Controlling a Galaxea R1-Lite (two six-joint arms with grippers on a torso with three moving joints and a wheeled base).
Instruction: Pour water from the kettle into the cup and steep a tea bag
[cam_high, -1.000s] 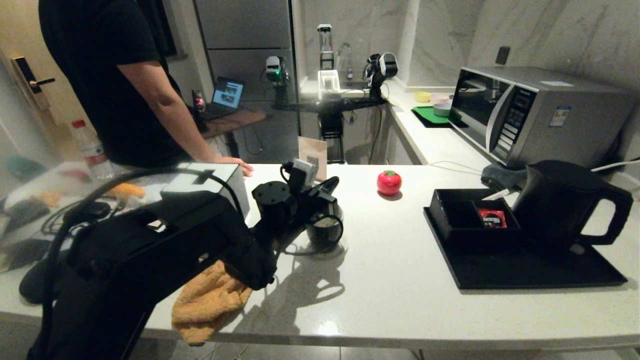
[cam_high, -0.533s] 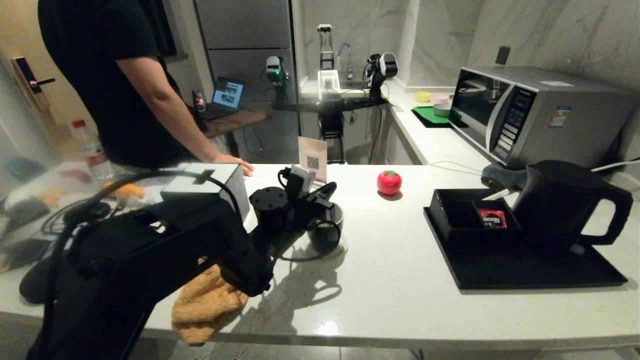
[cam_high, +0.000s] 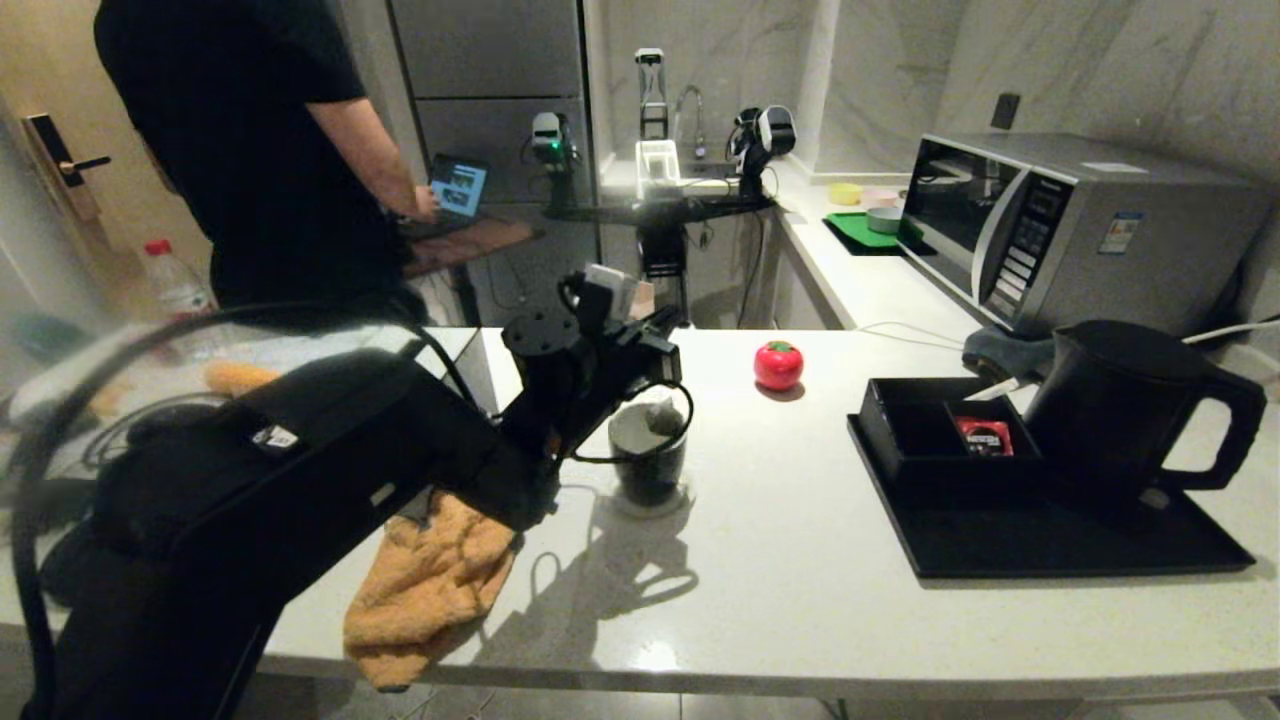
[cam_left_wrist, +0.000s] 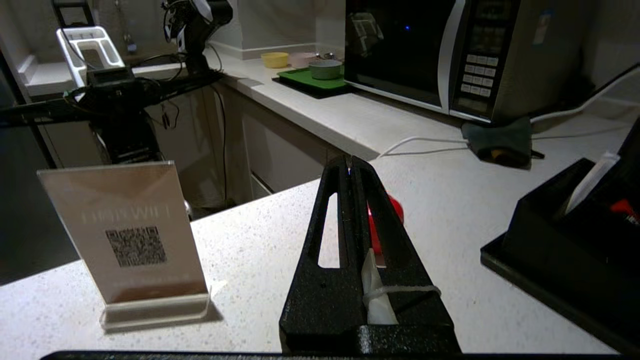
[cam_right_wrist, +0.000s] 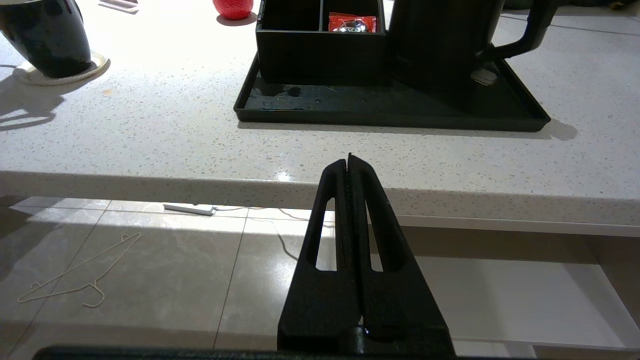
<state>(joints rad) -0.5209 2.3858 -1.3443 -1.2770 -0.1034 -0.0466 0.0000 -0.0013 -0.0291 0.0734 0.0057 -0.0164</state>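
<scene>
An orange cloth (cam_high: 425, 590) hangs over the counter's near edge, lower left. Just behind, the left gripper (cam_high: 668, 372) hovers over the black cup (cam_high: 648, 458) at centre, higher than a second ago, jaws clamped on a tea bag (cam_high: 662, 415) and its string (the cup's contents cannot be made out). At right the kettle (cam_high: 1130, 405) stands on a black tray (cam_high: 1050, 535) beside a divided box (cam_high: 925, 425) holding a red sachet (cam_high: 983, 436). The right gripper (cam_right_wrist: 349, 159), closed and empty, sits below the counter edge. The person (cam_high: 250, 150) has turned to a laptop (cam_high: 455, 190), upper left
</scene>
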